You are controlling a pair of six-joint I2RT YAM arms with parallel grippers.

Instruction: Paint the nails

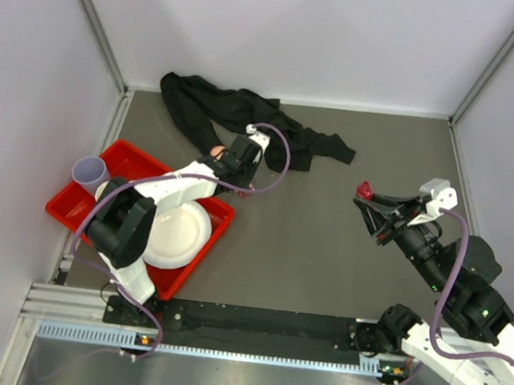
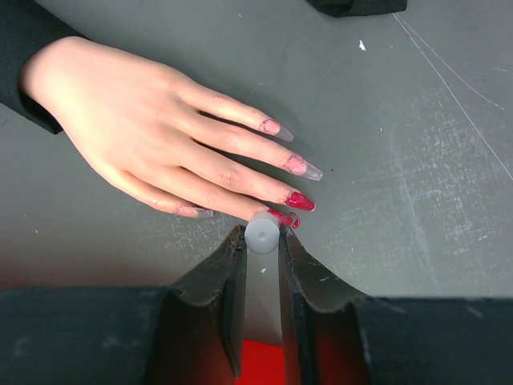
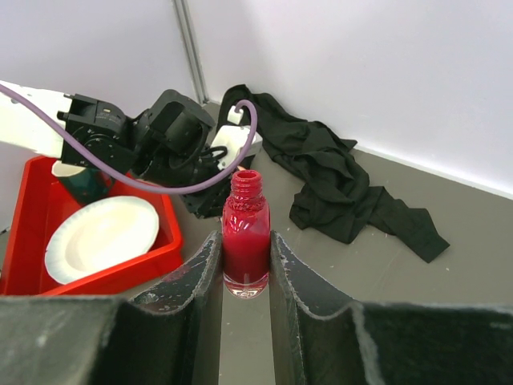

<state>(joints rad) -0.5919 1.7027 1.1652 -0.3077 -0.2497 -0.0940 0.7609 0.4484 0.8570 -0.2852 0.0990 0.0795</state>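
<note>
The tiny, stiff nails [image 2: 300, 200] probably need only a light touch from the left claw [image 2: 261, 242], clamped on the brush cap [image 2: 261, 230]; the right claw [image 3: 245, 245] clamps the polish bottle [image 3: 245, 210].

Lowest red nail [image 2: 285, 216] partly behind white cap [image 2: 261, 232]; black sleeve [image 2: 18, 28] partly off-frame.

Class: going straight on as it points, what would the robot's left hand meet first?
Probably the red-painted fingertip nail of the pale mannequin hand, just beyond the small white round cap that the left hand grips.
</note>
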